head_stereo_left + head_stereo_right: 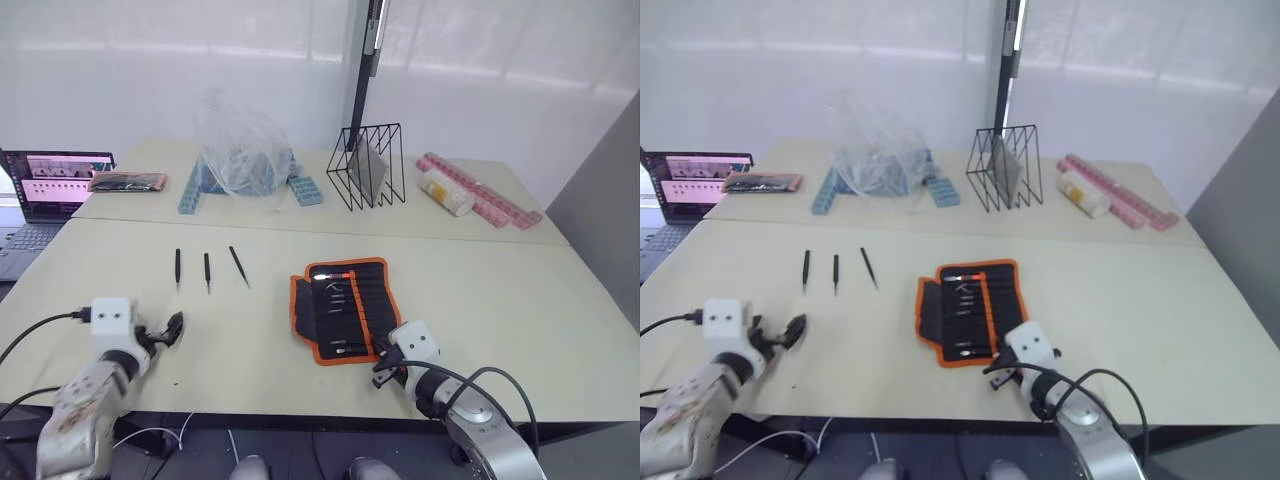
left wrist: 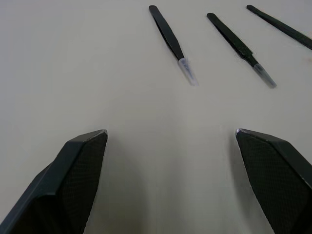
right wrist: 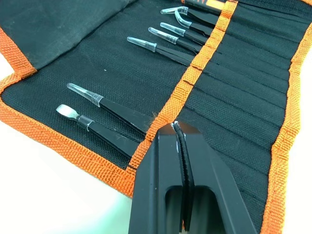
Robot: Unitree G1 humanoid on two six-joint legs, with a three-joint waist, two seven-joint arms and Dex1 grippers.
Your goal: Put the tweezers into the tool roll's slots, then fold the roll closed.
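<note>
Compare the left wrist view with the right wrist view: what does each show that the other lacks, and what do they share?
Left wrist view alone: three slim black pointed tweezers lying loose on the cream table, and the open left gripper.

Right wrist view alone: the unrolled black fabric tool roll with orange trim, capped tools in its narrow black slots, and the shut right gripper.

Shared: black gripper fingers and the pale tabletop.

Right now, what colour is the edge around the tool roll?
Bright orange trim around the black tool roll, clearest in the right wrist view.
</note>
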